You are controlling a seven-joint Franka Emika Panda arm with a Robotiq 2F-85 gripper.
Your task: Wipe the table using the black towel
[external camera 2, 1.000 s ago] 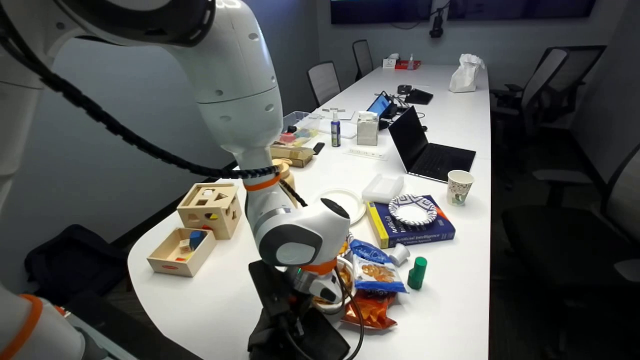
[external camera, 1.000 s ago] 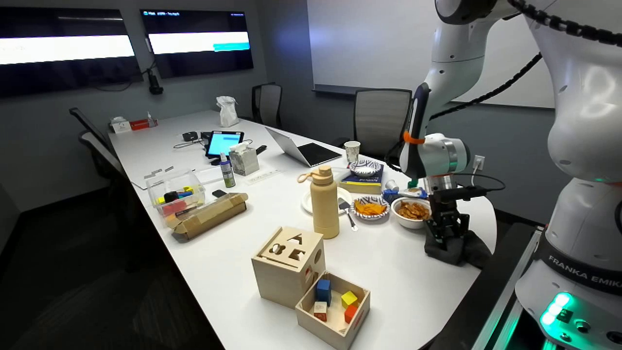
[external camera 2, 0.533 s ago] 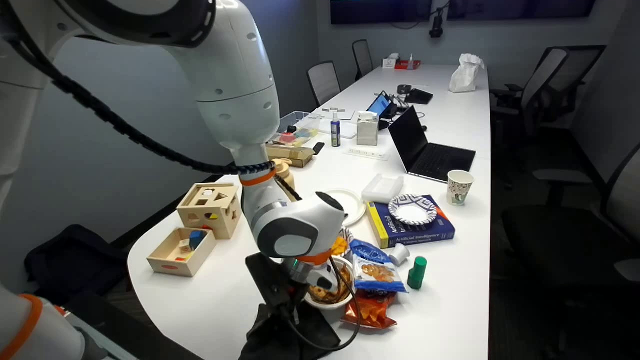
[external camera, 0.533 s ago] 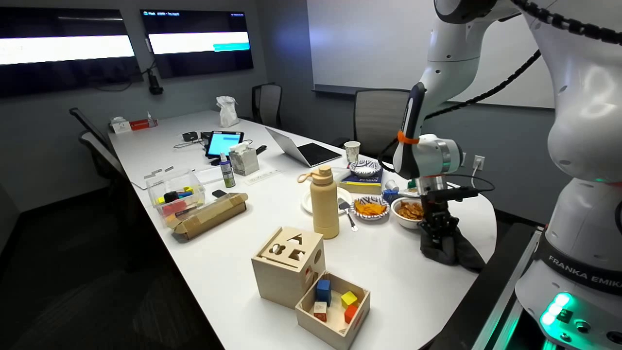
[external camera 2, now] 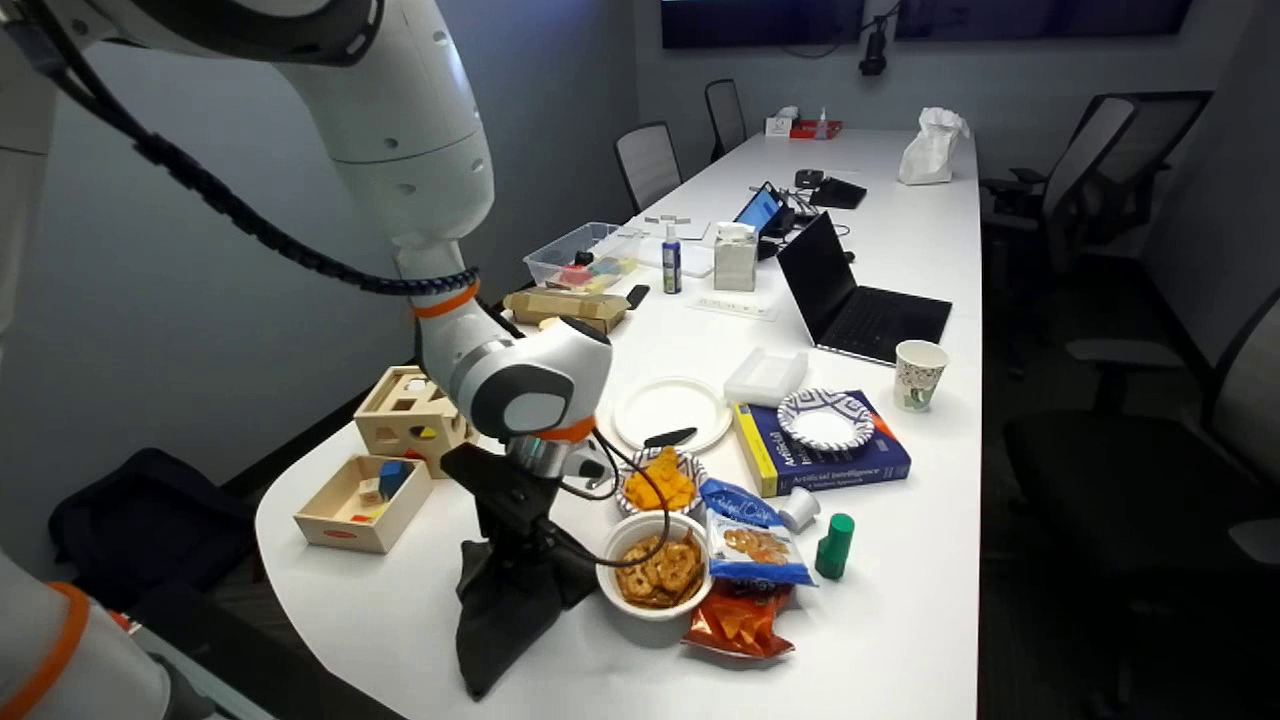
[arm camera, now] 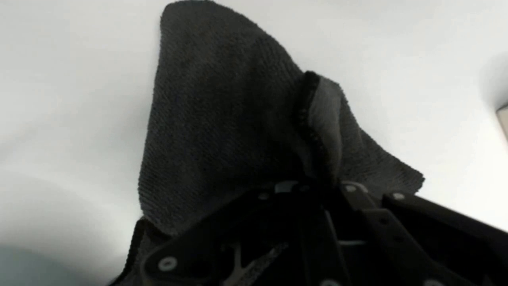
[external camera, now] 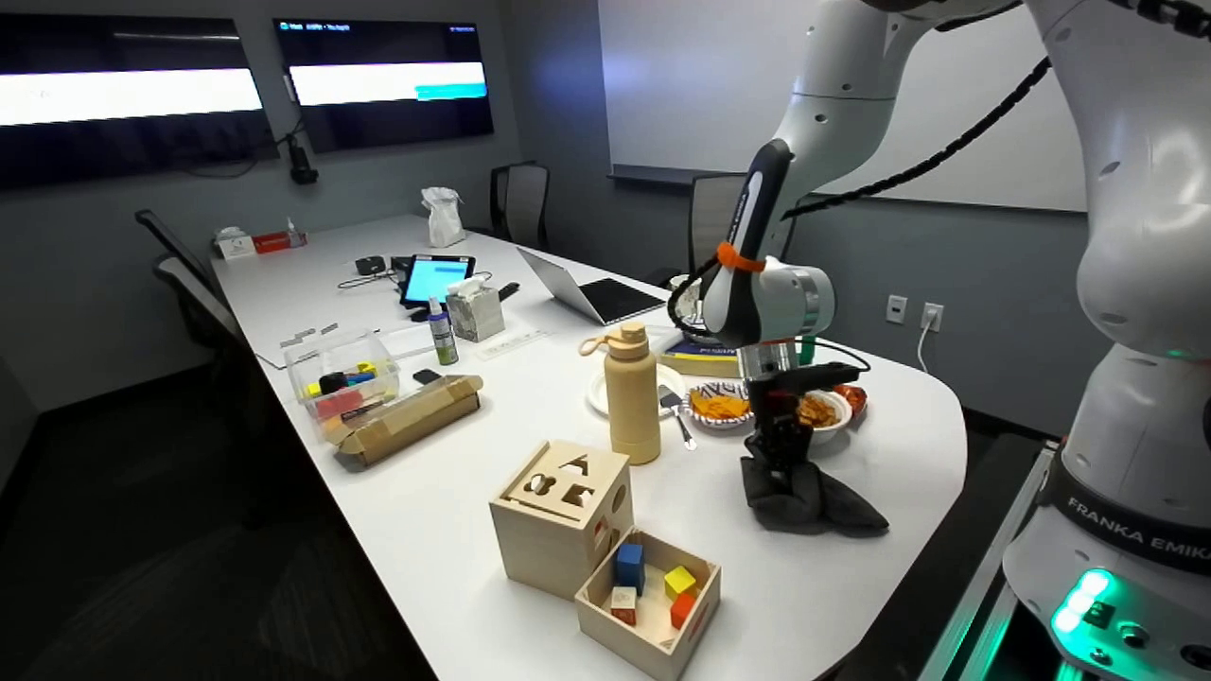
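Note:
The black towel point(external camera: 816, 503) lies bunched on the white table point(external camera: 700, 501) under my gripper point(external camera: 783, 462). It also shows in another exterior view point(external camera 2: 510, 622), with one corner trailing toward the table's near edge. In the wrist view the towel point(arm camera: 222, 103) is bunched up ahead of the gripper point(arm camera: 317, 186), with a fold running up between the fingertips. The gripper is shut on this fold and points down, close to the table. The fingertips themselves are mostly dark and partly hidden by the cloth.
A white pretzel bowl point(external camera 2: 606, 572) stands right beside the towel. Near it are a chip bowl point(external camera: 705, 422), a blue snack bag point(external camera 2: 755, 550), an orange bag point(external camera 2: 738, 625) and a green cylinder point(external camera 2: 835, 546). A tan bottle point(external camera: 632, 397), shape-sorter box point(external camera: 544, 547) and wooden tray point(external camera: 615, 629) stand opposite.
The gripper has dragged the towel across the table, toward the wooden boxes and past the pretzel bowl. The pretzel bowl now shows more fully in an exterior view. The other objects have not moved.

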